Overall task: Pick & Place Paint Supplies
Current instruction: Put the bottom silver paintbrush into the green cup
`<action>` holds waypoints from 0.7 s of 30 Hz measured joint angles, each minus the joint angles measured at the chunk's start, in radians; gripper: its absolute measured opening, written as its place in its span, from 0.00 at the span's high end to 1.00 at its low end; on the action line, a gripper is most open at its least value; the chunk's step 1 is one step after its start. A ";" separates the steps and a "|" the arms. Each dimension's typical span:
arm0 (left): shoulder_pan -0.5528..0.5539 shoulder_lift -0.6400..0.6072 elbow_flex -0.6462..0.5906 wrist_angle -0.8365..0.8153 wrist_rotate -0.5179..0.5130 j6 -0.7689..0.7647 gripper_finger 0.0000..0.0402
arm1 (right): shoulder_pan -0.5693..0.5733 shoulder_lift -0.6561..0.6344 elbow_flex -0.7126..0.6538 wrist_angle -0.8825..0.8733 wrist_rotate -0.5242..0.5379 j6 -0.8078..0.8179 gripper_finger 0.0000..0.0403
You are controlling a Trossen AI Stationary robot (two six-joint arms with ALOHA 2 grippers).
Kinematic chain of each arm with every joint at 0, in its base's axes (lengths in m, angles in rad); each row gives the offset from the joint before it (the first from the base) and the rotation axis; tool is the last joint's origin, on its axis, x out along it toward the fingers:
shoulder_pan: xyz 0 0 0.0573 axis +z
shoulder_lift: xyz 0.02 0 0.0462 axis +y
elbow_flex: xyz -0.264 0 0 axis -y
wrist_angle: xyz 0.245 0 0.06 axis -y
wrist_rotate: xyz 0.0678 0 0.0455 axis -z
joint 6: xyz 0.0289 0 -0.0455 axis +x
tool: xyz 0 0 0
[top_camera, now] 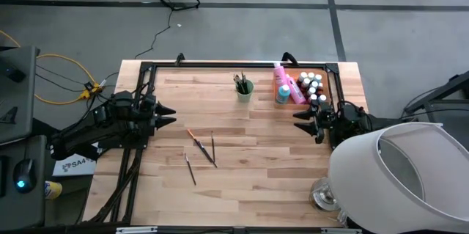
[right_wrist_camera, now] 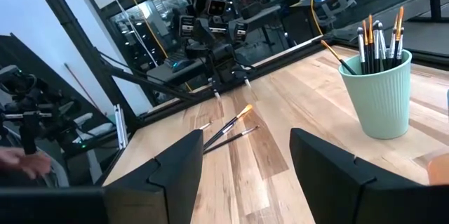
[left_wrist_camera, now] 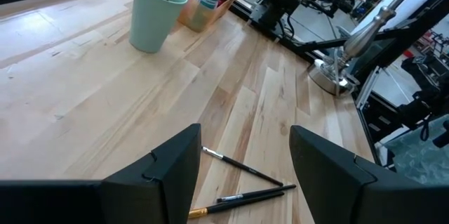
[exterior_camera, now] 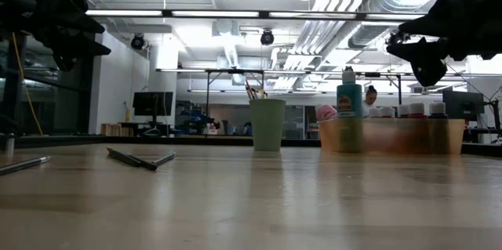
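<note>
Both arms hang over the table with fingers spread, holding nothing.

Landmark: the green cup (top_camera: pixel 244 89), with brushes standing in it. The left gripper (top_camera: pixel 167 117) hovers well to its left; the right gripper (top_camera: pixel 302 122) is beside the orange tray (top_camera: pixel 327 78) holding the paint bottles (top_camera: pixel 312 84). About four loose brushes (top_camera: pixel 202 148), perhaps more, lie on the wood below the cup.

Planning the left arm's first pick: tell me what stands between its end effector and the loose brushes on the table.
Nothing visible: bare wood separates the open left end effector from the loose brushes.
</note>
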 joint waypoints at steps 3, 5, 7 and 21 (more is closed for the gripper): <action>0.000 0.000 0.000 0.000 0.000 0.000 0.47 | 0.000 0.000 0.000 0.000 0.000 0.000 0.49; 0.000 0.000 0.000 0.000 0.000 0.000 0.47 | 0.000 0.000 0.000 0.000 0.000 0.000 0.49; 0.000 0.000 0.000 0.000 0.000 0.000 0.47 | 0.000 0.000 0.000 0.001 0.000 0.000 0.49; 0.000 0.056 0.000 0.049 -0.048 -0.110 0.47 | 0.000 0.000 0.000 0.002 0.000 0.000 0.49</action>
